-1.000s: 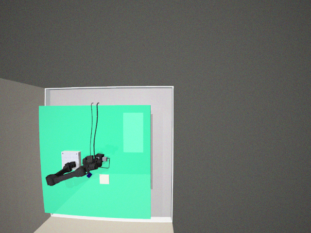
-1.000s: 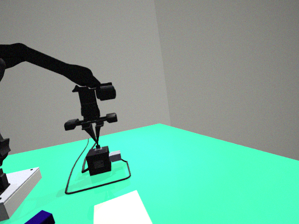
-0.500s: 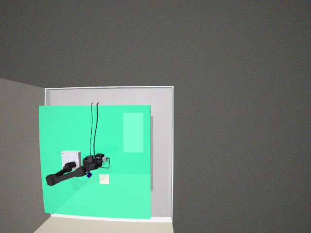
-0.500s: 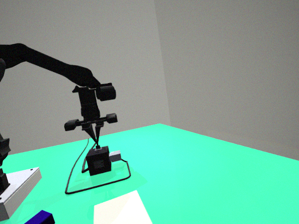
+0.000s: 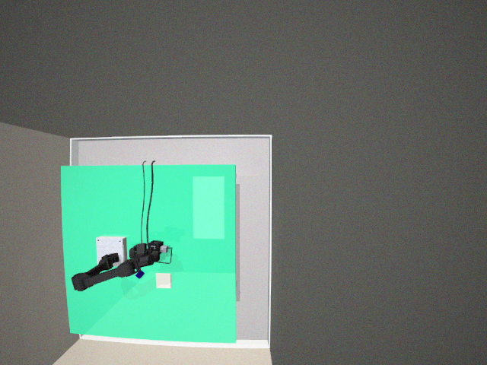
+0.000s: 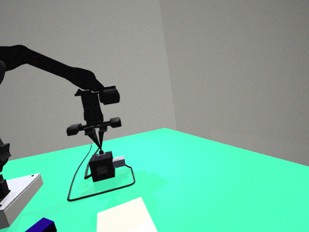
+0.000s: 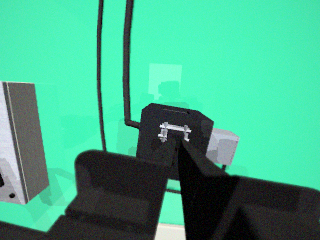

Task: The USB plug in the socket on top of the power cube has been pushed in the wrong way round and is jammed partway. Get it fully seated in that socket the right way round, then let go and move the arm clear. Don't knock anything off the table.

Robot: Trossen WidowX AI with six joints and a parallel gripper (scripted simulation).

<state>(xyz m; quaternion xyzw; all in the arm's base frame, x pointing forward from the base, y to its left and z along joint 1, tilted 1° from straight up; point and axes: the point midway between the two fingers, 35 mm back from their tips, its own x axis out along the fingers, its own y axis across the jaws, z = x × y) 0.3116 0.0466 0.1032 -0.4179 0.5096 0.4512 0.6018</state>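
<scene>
Pincer (image 6: 100, 147) (image 7: 176, 143), mine: narrow, gripping small black USB plug (image 6: 101, 152), directly beneath, above power cube (image 6: 102, 166) (image 7: 152, 145); plug's orientation indiscernible.

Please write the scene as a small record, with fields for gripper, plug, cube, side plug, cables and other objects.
gripper: shut on the USB plug, fingers pointing down
gripper: above the cube
USB plug: at the top socket; seating depth and orientation unclear
power cube: black, on the table
side plug: pale grey, at the cube's side
cables: two, dark
other objects: dark blue block; cream square
</scene>
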